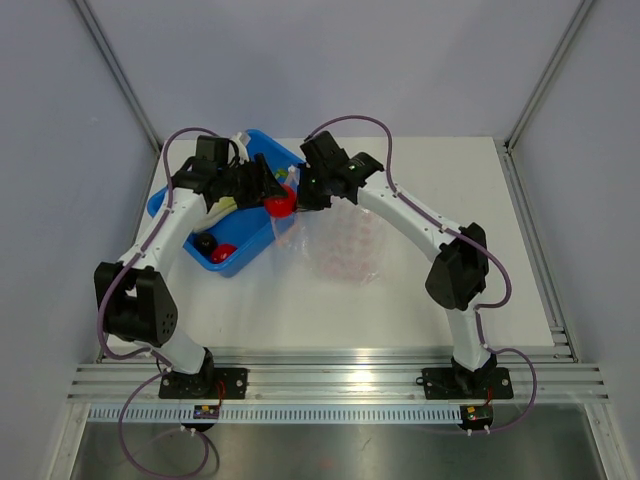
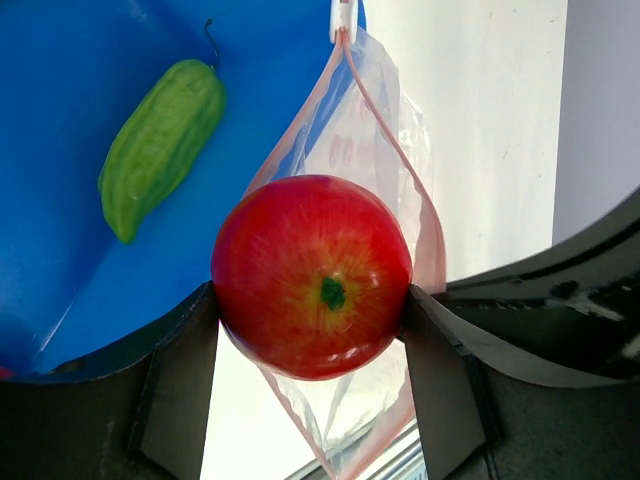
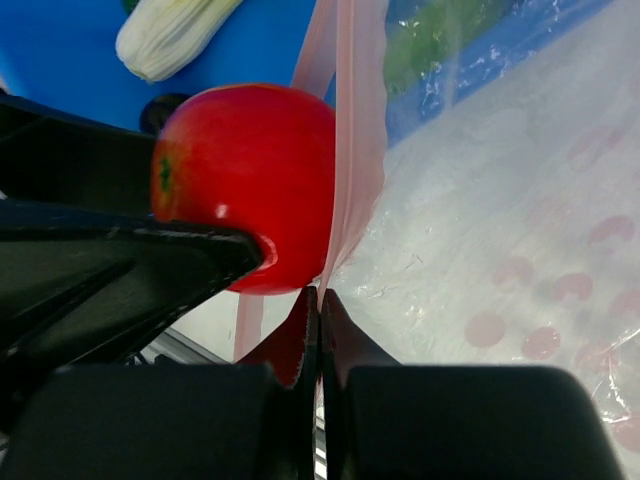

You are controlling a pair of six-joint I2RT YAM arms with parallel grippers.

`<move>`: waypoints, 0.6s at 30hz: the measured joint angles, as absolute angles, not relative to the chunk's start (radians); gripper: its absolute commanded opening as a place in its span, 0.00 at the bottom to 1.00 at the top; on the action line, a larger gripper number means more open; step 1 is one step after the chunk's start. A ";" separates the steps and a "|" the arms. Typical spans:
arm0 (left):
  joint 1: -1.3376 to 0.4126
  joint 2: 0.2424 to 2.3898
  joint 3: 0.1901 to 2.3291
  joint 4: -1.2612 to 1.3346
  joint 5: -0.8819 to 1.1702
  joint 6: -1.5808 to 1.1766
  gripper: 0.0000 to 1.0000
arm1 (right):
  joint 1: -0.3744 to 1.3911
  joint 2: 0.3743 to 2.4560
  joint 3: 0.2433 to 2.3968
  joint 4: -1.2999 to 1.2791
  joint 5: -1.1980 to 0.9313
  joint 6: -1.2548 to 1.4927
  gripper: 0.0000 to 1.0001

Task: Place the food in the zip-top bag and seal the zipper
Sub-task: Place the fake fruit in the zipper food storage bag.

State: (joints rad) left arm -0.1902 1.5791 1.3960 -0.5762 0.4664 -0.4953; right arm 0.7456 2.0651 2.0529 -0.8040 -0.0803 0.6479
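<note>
- While the left gripper (image 2: 310, 330) clamps a red apple (image 2: 312, 275) between both fingers, stem pit towards the wrist camera, it hovers at the right edge of the blue bin (image 2: 60, 100), over the bag's mouth;
- right gripper (image 3: 319, 300) is pinched fully together on the mouth edge of the zip-top bag (image 3: 500, 250), holding one lip raised; the apple sits against or just beside that lip, and I cannot tell which;
- zipper (image 3: 350, 150) runs as two pink-red strips that part below a white slider (image 2: 342, 15), so the mouth stands open under the apple;
- bag body lies crinkled on the white table (image 1: 420, 310), right of the bin, pink dots showing through;
- inside the bin: a green cucumber-like piece (image 2: 160, 145) flat on the floor; a pale ribbed stalk (image 3: 170, 35); a dark round fruit (image 1: 205, 243) and a small red fruit (image 1: 226, 253) side by side at the near corner.
</note>
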 measured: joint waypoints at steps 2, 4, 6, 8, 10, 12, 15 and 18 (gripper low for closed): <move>-0.190 1.584 1.396 -0.580 0.463 -0.494 0.34 | 0.746 2.065 2.064 -0.801 -0.098 0.648 0.00; -0.191 1.591 1.396 -0.585 0.464 -0.494 0.34 | 0.746 2.065 2.085 -0.786 -0.116 0.649 0.00; -0.194 1.596 1.396 -0.589 0.463 -0.495 0.33 | 0.746 2.065 2.110 -0.774 -0.131 0.650 0.00; -0.192 1.600 1.397 -0.587 0.462 -0.494 0.33 | 0.746 2.065 2.128 -0.766 -0.144 0.651 0.00; -0.191 1.606 1.397 -0.591 0.461 -0.495 0.34 | 0.746 2.065 2.135 -0.757 -0.145 0.651 0.00; -0.191 1.612 1.397 -0.596 0.464 -0.495 0.52 | 0.746 2.065 2.136 -0.746 -0.145 0.651 0.00; -0.196 1.621 1.402 -0.601 0.477 -0.493 0.83 | 0.746 2.065 2.135 -0.736 -0.150 0.652 0.00; -0.189 1.621 1.407 -0.617 0.474 -0.476 0.93 | 0.743 2.055 2.119 -0.726 -0.143 0.653 0.00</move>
State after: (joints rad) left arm -0.1886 1.6207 1.4075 -0.6170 0.4744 -0.4763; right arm 0.7433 2.0548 2.1189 -0.7258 -0.1432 0.6525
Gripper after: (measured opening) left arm 0.864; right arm 0.011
